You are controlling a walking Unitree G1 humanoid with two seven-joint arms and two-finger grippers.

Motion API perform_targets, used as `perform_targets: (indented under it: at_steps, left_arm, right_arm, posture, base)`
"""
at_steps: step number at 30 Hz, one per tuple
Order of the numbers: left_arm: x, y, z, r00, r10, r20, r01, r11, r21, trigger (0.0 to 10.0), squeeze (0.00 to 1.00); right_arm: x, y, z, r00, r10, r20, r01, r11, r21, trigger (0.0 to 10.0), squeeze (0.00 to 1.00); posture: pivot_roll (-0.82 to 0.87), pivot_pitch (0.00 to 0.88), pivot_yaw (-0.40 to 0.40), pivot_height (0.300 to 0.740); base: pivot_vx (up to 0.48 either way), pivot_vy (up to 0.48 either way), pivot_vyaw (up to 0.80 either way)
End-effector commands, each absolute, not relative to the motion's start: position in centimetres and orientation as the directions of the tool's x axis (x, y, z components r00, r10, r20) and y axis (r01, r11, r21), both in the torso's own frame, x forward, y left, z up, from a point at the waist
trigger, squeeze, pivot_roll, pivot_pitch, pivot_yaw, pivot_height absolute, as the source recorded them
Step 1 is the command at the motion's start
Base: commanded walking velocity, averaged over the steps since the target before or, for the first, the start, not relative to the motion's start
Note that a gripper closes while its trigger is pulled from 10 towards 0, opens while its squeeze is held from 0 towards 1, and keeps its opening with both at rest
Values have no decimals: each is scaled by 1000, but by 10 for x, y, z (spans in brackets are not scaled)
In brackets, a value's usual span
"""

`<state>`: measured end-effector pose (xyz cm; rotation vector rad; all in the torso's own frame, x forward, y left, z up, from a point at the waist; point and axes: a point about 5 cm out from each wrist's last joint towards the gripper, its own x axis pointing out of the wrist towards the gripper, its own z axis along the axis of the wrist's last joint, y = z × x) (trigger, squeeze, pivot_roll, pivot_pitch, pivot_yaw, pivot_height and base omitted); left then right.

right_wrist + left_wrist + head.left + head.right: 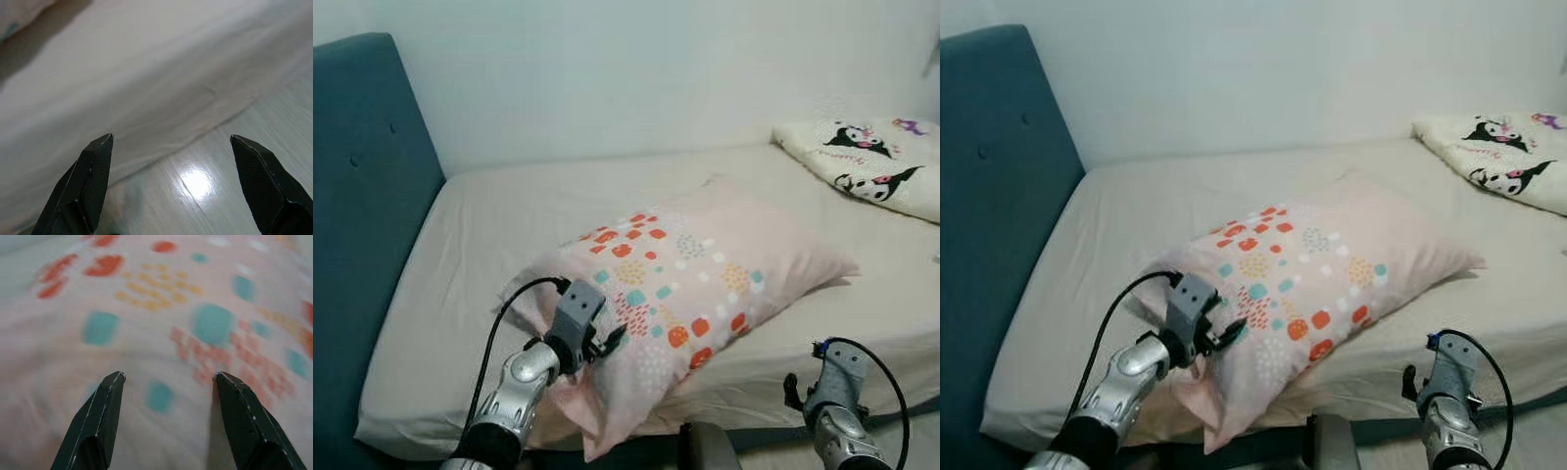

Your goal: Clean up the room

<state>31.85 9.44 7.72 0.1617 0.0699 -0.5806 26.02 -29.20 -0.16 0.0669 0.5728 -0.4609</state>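
Two pillows on one bed (499,225), largest thing in view.
Patterned pillow (685,279) lies near the bed's front edge; left gripper (168,382) spread against it; right gripper (171,139) spread over the bed's edge and floor (244,181); cartoon pillow (871,162) at the far right corner.

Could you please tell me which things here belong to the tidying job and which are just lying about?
In the job:
- pink patterned pillow
- left gripper, open, right at the pillow

Just lying about:
- cartoon-print pillow
- teal headboard
- right gripper, open beside the bed edge
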Motion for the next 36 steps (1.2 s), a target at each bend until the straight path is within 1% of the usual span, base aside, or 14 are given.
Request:
perform_targets:
  at_steps: [1, 6, 8, 9, 11, 12, 14, 16, 23, 27, 31, 32, 35, 36]
  left_arm:
    - [324, 93, 85, 853, -515, -88, 522, 843, 131, 10000, 0]
    - [331, 92, 90, 894, -440, -91, 442, 897, 5, 10000, 0]
    - [339, 100, 87, 936, -322, -145, 299, 941, -160, 10000, 0]
    - [339, 100, 87, 936, -322, -145, 299, 941, -160, 10000, 0]
    - [344, 113, 83, 958, -197, -207, 131, 947, -294, 10000, 0]
    - [344, 113, 83, 958, -197, -207, 131, 947, -294, 10000, 0]
    - [346, 126, 77, 958, -111, -263, 12, 936, -353, 10000, 0]
    - [345, 134, 74, 954, -73, -291, -45, 923, -381, 10000, 0]
    - [345, 129, 82, 967, -123, -223, 41, 939, -340, 10000, 0]
    - [341, 119, 74, 941, -166, -295, 84, 959, -272, 10000, 0]
    - [335, 112, 63, 897, -184, -401, 13, 920, -393, 10000, 0]
    - [335, 112, 63, 897, -184, -401, 13, 920, -393, 10000, 0]
    - [333, 105, 60, 877, -273, -396, 16, 840, -543, 10000, 0]
    - [333, 105, 60, 877, -273, -396, 16, 840, -543, 10000, 0]
  right_arm:
    - [269, -285, 3, 771, -381, -511, 415, 908, -51, 10000, 0]
    - [271, -281, 4, 779, -368, -508, 398, 916, -53, 10000, 0]
    - [271, -279, 3, 781, -361, -510, 388, 920, -58, 10000, 0]
    - [271, -279, 3, 781, -361, -510, 388, 920, -58, 10000, 0]
    - [271, -278, 2, 781, -358, -512, 382, 922, -63, 10000, 0]
    - [271, -278, 2, 781, -358, -512, 382, 922, -63, 10000, 0]
    - [270, -279, 2, 781, -356, -513, 377, 924, -67, 10000, 0]
    - [270, -279, 2, 781, -356, -514, 375, 924, -70, 10000, 0]
    - [271, -280, 2, 782, -354, -512, 373, 925, -70, 10000, 0]
    - [273, -278, 4, 786, -351, -509, 369, 927, -70, 10000, 0]
    - [273, -276, 3, 787, -347, -511, 359, 930, -79, 10000, 0]
    - [273, -276, 3, 787, -347, -511, 359, 930, -79, 10000, 0]
    - [271, -275, 1, 783, -346, -517, 358, 930, -80, 10000, 0]
    - [271, -275, 1, 783, -346, -517, 358, 930, -80, 10000, 0]
  posture:
    - [-51, 0, -15, 541]
    - [-55, 0, -14, 541]
    - [-61, 0, -11, 541]
    - [-61, 0, -11, 541]
    - [-65, 0, -9, 541]
    - [-65, 0, -9, 541]
    - [-66, 0, -9, 541]
    - [-65, 0, -10, 541]
    - [-63, 0, -9, 541]
    - [-64, 0, -8, 541]
    - [-62, 0, -7, 541]
    - [-62, 0, -7, 541]
    - [-57, 0, -8, 541]
    - [-57, 0, -8, 541]
  base:
    - [0, 0, 0]
    - [0, 0, 0]
    - [0, 0, 0]
    - [0, 0, 0]
    - [0, 0, 0]
    - [0, 0, 0]
    - [0, 0, 0]
    - [0, 0, 0]
    - [0, 0, 0]
    - [0, 0, 0]
    - [0, 0, 0]
    - [0, 0, 0]
    - [0, 0, 0]
    - [0, 0, 0]
